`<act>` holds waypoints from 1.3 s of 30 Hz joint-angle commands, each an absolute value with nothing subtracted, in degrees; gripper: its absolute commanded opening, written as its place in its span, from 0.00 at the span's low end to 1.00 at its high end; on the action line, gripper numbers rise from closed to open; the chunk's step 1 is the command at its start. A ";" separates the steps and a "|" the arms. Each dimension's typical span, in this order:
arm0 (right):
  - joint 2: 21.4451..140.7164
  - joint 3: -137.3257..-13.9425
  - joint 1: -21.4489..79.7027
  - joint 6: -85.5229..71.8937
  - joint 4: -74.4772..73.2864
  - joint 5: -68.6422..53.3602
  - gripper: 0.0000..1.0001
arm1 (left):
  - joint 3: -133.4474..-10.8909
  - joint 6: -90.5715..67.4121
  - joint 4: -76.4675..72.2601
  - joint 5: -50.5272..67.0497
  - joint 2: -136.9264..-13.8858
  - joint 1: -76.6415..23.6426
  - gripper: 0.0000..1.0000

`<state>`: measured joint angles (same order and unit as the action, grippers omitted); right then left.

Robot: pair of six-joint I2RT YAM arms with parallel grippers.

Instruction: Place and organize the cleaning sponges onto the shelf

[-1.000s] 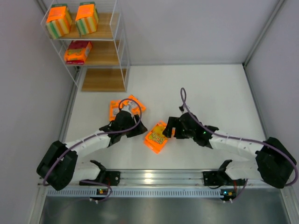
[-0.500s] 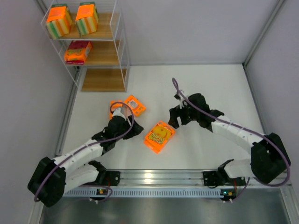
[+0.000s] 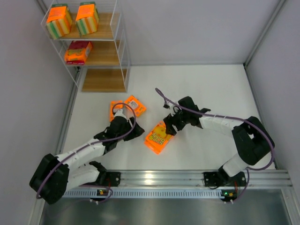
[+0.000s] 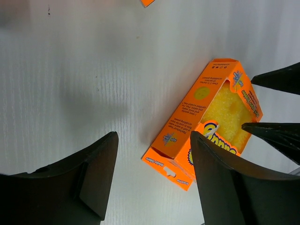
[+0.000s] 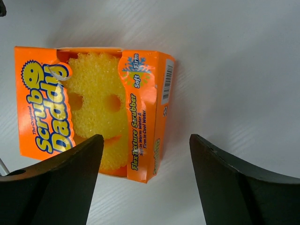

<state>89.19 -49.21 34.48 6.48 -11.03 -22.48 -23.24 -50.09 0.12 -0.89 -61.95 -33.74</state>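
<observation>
You're in the pick-up step, with three packs left on the counter (image 3: 211, 89). Your left tool (image 4: 153, 137) hangs low over it with its fingers apart and nothing between them. Two flat packs, one (image 3: 116, 110) and its neighbour (image 3: 136, 105), lie just beside it on the shelf side. Between the arms the centre pack (image 5: 93, 108) lies face up, yellow sponge showing through its window. Your right tool (image 5: 144, 138) hovers over that pack with its fingers spread wide, lined up over the barcode edge rather than the middle, gripping nothing. My read is that the next move calls for shifting the tool over the pack's middle, coming down so the fingers pass either side of it, then closing. The carry to the far-left corner looks like a long reach for that arm. Now the shelf (image 3: 123, 56): the top board carries two blocky striped packs, one (image 3: 58, 21) on the left and one (image 3: 87, 18) beside it, both upright. The middle board holds one flat pack (image 3: 78, 52) toward its left end. The bottom board (image 3: 103, 80) shows no pack, so I'd say there's room for the flat ones.
</observation>
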 commanded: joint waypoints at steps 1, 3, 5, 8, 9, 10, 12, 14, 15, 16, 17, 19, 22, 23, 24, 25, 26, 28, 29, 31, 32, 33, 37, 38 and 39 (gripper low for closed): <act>89.73 -49.84 36.21 8.79 -10.47 -23.82 0.76 | -22.94 -50.45 -1.85 -1.49 -59.68 -33.92 0.69; 90.52 -49.31 36.30 8.00 -10.02 -23.29 0.68 | -22.85 -50.54 -1.85 -1.41 -59.24 -33.84 0.69; 90.70 -49.39 36.30 6.43 -9.58 -21.89 0.60 | -23.11 -50.45 -1.76 -0.88 -59.33 -33.84 0.69; 90.27 -49.39 36.39 1.52 -9.05 -18.91 0.50 | -23.90 -50.36 -0.71 -0.61 -59.24 -33.84 0.69; 90.09 -49.39 36.39 0.45 -9.31 -18.46 0.45 | -24.08 -50.62 -0.27 -0.70 -59.06 -33.84 0.69; 89.83 -49.22 36.39 -2.00 -9.58 -18.46 0.42 | -24.17 -50.89 -0.18 -0.79 -58.89 -33.84 0.69; 89.74 -48.69 36.56 -5.35 -10.10 -17.67 0.35 | -24.17 -51.50 -0.18 -1.14 -58.19 -33.84 0.70; 89.39 -47.46 37.35 -9.11 -10.81 -15.31 0.32 | -24.17 -51.77 -0.18 -1.05 -57.66 -33.84 0.70; 89.12 -47.11 37.53 -10.79 -11.07 -13.20 0.31 | -24.26 -51.85 -0.18 -1.05 -57.57 -33.84 0.70; 88.77 -46.67 37.88 -13.25 -11.60 -11.70 0.31 | -24.34 -51.86 -0.18 -1.05 -57.66 -33.84 0.70; 88.42 -46.32 38.05 -17.27 -11.95 -11.17 0.29 | -24.61 -51.77 -0.18 -0.97 -57.92 -33.84 0.70; 86.84 -45.18 38.32 -22.82 -12.22 -9.15 0.30 | -24.87 -51.59 -0.18 -1.05 -58.97 -33.92 0.70; 83.33 -41.67 38.32 -31.45 -8.36 -9.66 0.27 | -25.05 -51.94 -0.52 -0.36 -60.47 -33.84 0.70; 82.19 -40.62 38.32 -34.25 -6.26 -10.89 0.27 | -24.79 -52.47 -0.88 -0.26 -60.47 -33.84 0.69; 80.44 -38.60 38.32 -35.58 -2.85 -11.07 0.27 | -24.52 -53.08 -1.14 -0.35 -60.21 -33.84 0.69; 79.72 -37.98 38.23 -36.73 -1.68 -10.99 0.27 | -24.35 -54.30 -1.32 -0.44 -59.77 -33.84 0.69; 79.11 -37.45 38.23 -38.22 -0.80 -10.73 0.27 | -24.17 -54.84 -1.32 -1.14 -58.46 -33.84 0.69; 77.44 -36.04 38.23 -39.54 2.80 -10.55 0.25 | -24.00 -55.89 -1.49 -2.10 -56.87 -33.75 0.68; 77.00 -35.43 38.15 -41.03 4.20 -10.98 0.25 | -24.17 -55.99 -2.19 -2.72 -55.73 -33.75 0.67; 76.12 -33.67 38.14 -43.32 7.81 -10.99 0.25 | -24.95 -56.34 -3.25 -2.55 -55.37 -33.58 0.65; 75.94 -33.40 38.14 -43.94 8.78 -10.99 0.25 | -25.40 -56.42 -3.69 -1.42 -55.89 -33.57 0.63; 75.94 -33.14 38.14 -44.38 9.31 -10.99 0.25 | -25.92 -56.51 -3.60 -0.71 -56.42 -33.57 0.62; 75.59 -32.26 38.14 -46.66 14.04 -10.99 0.26 | -27.16 -57.13 -3.60 1.93 -59.41 -33.57 0.57; 75.41 -31.82 38.23 -47.10 15.02 -11.33 0.26 | -27.16 -57.22 -3.69 2.02 -59.94 -33.57 0.56; 75.24 -31.29 38.15 -47.37 16.16 -11.69 0.26 | -27.07 -57.30 -3.69 1.93 -60.03 -33.57 0.56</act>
